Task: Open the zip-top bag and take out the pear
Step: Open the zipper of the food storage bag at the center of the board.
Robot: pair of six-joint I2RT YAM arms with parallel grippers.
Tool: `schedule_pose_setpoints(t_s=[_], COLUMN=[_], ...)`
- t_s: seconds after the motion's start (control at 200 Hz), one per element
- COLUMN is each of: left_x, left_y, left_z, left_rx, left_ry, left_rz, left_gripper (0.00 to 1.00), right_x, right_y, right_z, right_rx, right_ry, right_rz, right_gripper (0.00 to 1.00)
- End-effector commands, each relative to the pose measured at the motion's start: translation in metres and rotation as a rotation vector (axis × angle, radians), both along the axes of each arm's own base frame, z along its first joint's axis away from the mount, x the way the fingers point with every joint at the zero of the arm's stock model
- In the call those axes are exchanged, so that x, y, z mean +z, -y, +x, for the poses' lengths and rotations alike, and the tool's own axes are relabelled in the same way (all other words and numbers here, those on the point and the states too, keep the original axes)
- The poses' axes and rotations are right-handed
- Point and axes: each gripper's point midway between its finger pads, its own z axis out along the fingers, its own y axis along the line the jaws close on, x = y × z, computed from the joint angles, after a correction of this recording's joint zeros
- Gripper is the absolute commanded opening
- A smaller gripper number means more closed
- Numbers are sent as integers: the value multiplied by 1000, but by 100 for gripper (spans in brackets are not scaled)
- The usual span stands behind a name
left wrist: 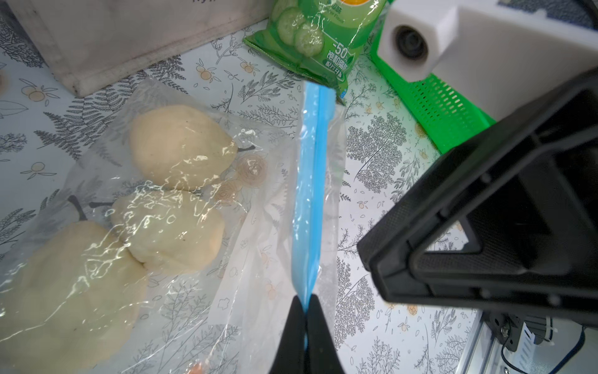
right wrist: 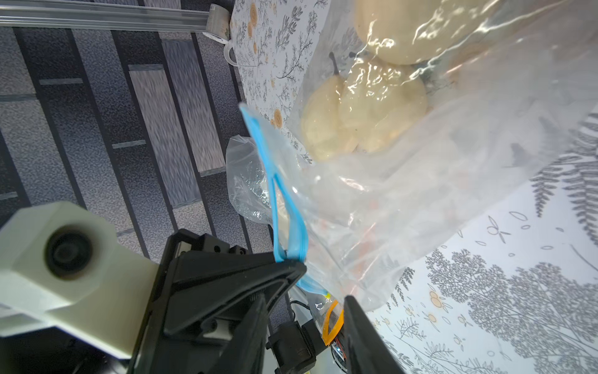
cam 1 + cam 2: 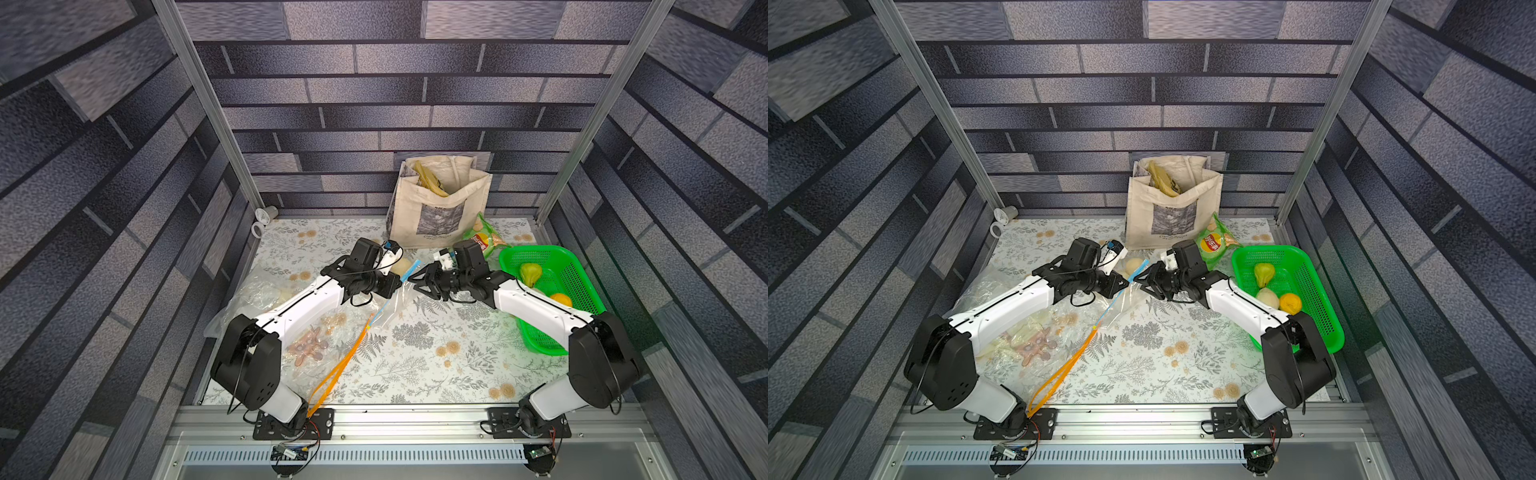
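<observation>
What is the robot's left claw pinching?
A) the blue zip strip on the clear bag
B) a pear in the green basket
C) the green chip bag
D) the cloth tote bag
A: in the left wrist view the left gripper is shut on the blue zip strip of the zip-top bag, which has pears inside.

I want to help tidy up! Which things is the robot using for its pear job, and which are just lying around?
For the job: zip-top bag; its blue zip strip; pears inside; left pincer, shut on the strip; right pincer, open beside it.
Lying about: tote bag; crisp packet; green basket; orange-zip bag; white mug.
</observation>
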Motion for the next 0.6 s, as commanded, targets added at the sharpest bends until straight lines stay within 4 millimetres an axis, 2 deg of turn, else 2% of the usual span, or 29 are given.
schedule_pose_setpoints(t_s=[0.0,0.06,0.07,0.085,0.17,0.311,0.441,0.596], left_x=[8,12,12,13,22,29,32,32], left_y=[3,4,4,5,10,16,19,21], left_z=[5,7,7,7,4,-4,-9,-12], left_rx=[16,16,15,13,-15,-68,-90,-116], left_ry=[-30,-40,-43,-45,-45,-48,-49,-60], left_rz=[-75,-102,-107,-115,-163,-214,-245,-258], left_gripper=[0,0,0,0,0,0,0,0], right_x=[26,27,17,12,3,6,-1,-7], right_y=[16,23,26,27,27,17,11,9], right_z=[-9,-12,-16,-18,-21,-11,-2,7], right_rx=[1,-13,-12,-13,-2,7,2,-37], right_ry=[112,119,98,88,71,108,98,98], right_rz=[-82,-97,-112,-117,-114,-67,-55,-38], right_gripper=[44,45,45,45,46,52,59,58])
